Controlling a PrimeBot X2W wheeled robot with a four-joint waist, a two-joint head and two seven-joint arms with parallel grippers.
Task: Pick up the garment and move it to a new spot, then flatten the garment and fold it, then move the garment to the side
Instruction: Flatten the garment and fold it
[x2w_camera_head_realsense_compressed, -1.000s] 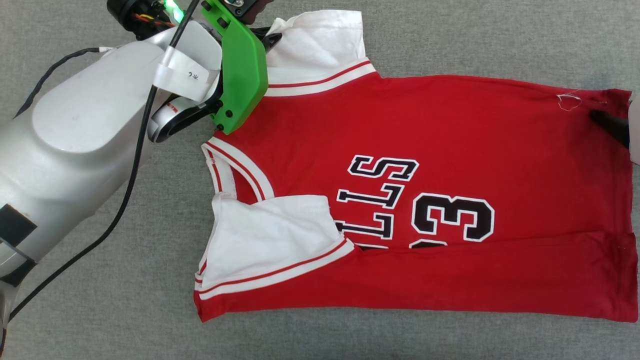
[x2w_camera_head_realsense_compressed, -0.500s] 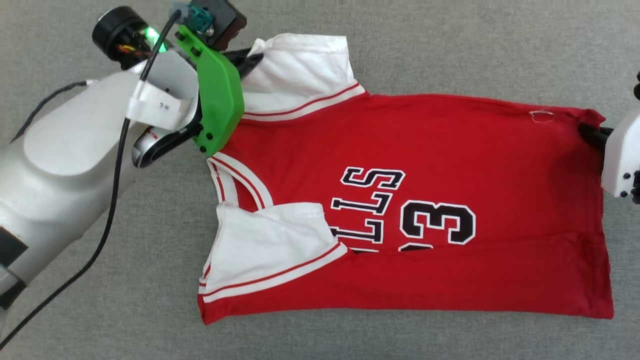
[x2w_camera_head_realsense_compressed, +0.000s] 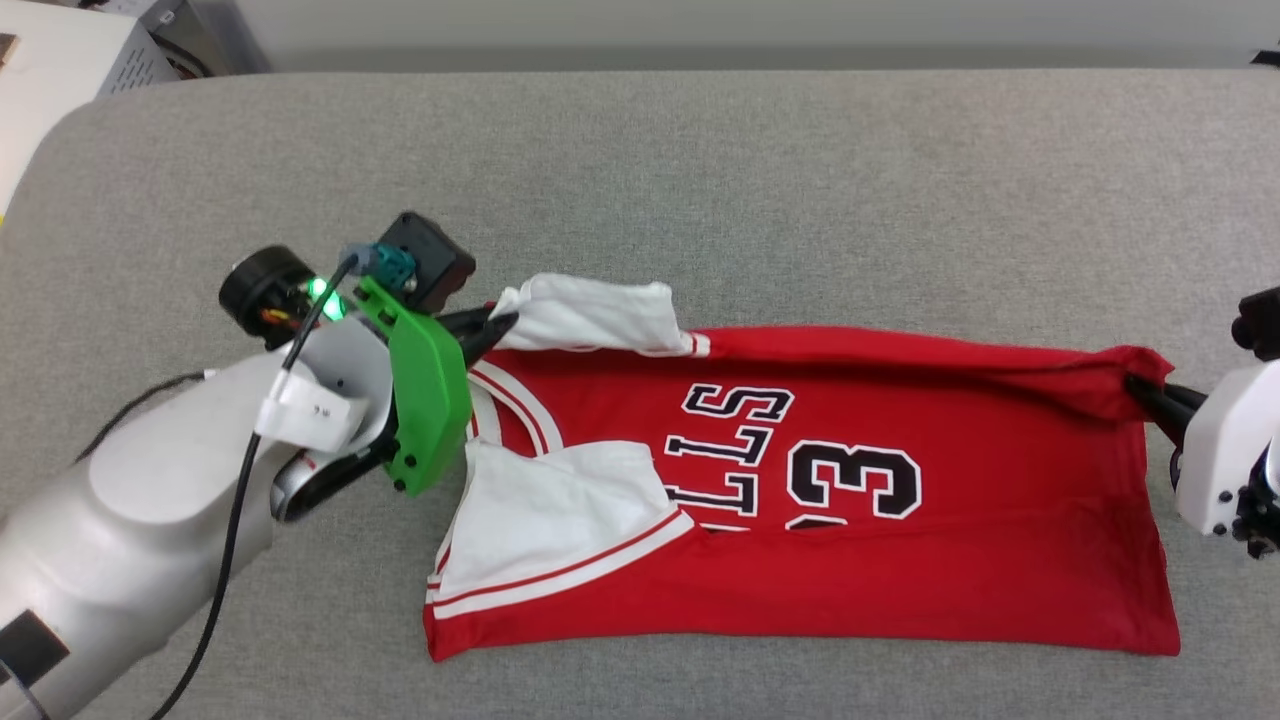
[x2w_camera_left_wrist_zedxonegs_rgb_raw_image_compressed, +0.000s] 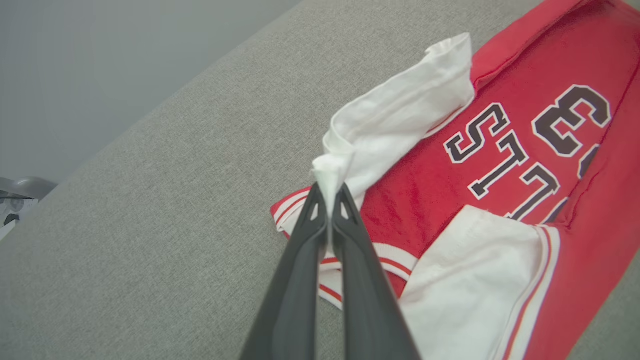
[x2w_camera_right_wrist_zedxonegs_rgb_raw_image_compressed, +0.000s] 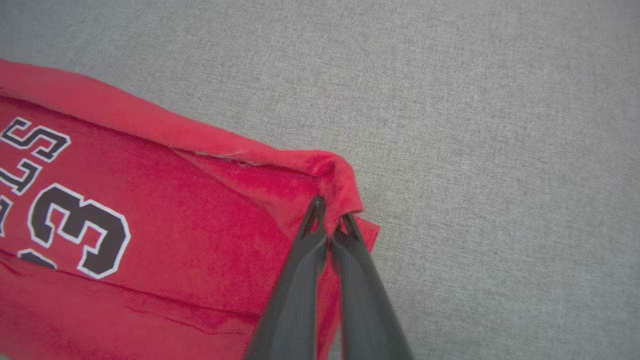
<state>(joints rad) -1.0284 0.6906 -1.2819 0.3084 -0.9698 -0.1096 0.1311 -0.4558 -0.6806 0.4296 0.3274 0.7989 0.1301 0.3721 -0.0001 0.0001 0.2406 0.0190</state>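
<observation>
Garment (x2w_camera_head_realsense_compressed: 900, 560) sleeve in left claw (x2w_camera_left_wrist_zedxonegs_rgb_raw_image_compressed: 329, 192), hem in right claw (x2w_camera_right_wrist_zedxonegs_rgb_raw_image_compressed: 330, 210)

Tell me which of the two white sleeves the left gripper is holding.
The far sleeve, at the top edge of the jersey in the head view: the left gripper is shut on its tip. The near sleeve lies folded onto the red front, untouched.

left fingers (x2w_camera_head_realsense_compressed: 490, 329) pinch a white sleeve (x2w_camera_head_realsense_compressed: 590, 315) of the garment (x2w_camera_head_realsense_compressed: 900, 560); right fingers (x2w_camera_head_realsense_compressed: 1153, 399) pinch its red corner (x2w_camera_head_realsense_compressed: 1115, 375).
</observation>
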